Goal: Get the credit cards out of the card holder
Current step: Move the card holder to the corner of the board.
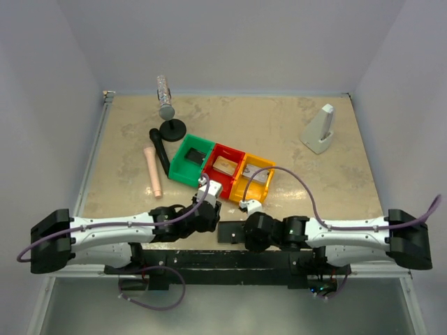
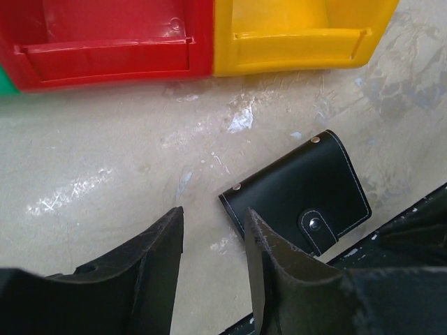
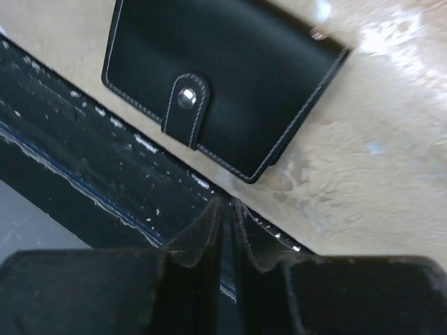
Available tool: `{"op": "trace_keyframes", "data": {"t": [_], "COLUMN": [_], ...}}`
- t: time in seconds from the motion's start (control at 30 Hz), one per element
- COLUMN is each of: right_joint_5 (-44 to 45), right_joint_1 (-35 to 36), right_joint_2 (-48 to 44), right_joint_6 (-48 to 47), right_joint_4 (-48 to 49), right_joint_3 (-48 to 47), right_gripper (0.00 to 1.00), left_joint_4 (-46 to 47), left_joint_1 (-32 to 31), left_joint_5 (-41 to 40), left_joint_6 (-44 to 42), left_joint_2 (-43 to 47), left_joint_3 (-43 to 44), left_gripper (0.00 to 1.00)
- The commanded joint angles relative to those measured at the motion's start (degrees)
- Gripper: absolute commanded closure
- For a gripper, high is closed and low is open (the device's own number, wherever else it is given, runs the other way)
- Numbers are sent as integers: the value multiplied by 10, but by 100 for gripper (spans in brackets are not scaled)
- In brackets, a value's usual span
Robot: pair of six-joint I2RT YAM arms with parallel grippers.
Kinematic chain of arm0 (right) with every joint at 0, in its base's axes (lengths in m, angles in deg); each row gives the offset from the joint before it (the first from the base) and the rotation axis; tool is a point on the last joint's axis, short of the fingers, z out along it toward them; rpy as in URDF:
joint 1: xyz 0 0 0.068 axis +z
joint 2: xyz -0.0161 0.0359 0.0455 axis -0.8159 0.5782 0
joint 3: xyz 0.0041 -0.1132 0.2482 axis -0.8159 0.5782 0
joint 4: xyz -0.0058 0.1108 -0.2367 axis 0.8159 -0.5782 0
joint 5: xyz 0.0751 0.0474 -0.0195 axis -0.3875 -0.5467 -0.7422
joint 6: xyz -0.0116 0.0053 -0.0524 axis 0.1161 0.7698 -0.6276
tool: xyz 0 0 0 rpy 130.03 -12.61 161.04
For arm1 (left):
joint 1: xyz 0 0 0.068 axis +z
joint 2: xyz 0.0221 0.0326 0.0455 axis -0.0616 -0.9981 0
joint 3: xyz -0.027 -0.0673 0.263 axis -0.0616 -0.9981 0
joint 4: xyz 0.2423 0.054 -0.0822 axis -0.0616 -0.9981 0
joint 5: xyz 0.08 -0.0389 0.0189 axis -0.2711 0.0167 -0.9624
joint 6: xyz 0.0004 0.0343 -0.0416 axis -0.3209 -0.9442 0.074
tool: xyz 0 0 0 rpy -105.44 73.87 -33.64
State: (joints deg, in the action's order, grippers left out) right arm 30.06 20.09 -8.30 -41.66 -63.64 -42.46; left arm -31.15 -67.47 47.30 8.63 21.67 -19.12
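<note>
Tabletop (image 1: 328, 192) lies open at the frame's centre right. The bins (image 1: 241, 166) block mid-frame, just above the card holder (image 1: 229, 232).

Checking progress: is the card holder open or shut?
Shut. The card holder lies folded flat on the table, its snap strap fastened over the front; no inner panels show.

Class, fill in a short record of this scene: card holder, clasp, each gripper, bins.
card holder: closed, flat at the near edge of the table
clasp: snapped shut
left gripper: open, empty, beside the holder
right gripper: shut, empty, close to the holder
bins: green bin, red bin, yellow bin in a row beyond the holder
</note>
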Motion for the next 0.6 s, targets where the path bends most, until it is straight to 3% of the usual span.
{"op": "trace_keyframes", "data": {"t": [0.0, 0.1, 0.3, 0.57], "right_joint_5": [28, 28, 48, 47], "right_joint_1": [49, 69, 69, 36], "right_joint_2": [45, 81, 84, 79], "right_joint_6": [51, 69, 124, 127], "right_joint_4": [29, 40, 35, 31], "right_joint_3": [-39, -44, -22, -3], "right_gripper": [93, 100, 100, 100], "left_joint_4": [74, 96, 132, 193], "left_joint_1": [21, 27, 31, 33], "left_joint_5": [50, 71, 102, 130], "left_joint_6": [-41, -54, -63, -61], "left_joint_2": [-38, -68, -128, -177], "left_joint_3": [17, 22, 30, 23], "left_gripper": [57, 61, 63, 61]}}
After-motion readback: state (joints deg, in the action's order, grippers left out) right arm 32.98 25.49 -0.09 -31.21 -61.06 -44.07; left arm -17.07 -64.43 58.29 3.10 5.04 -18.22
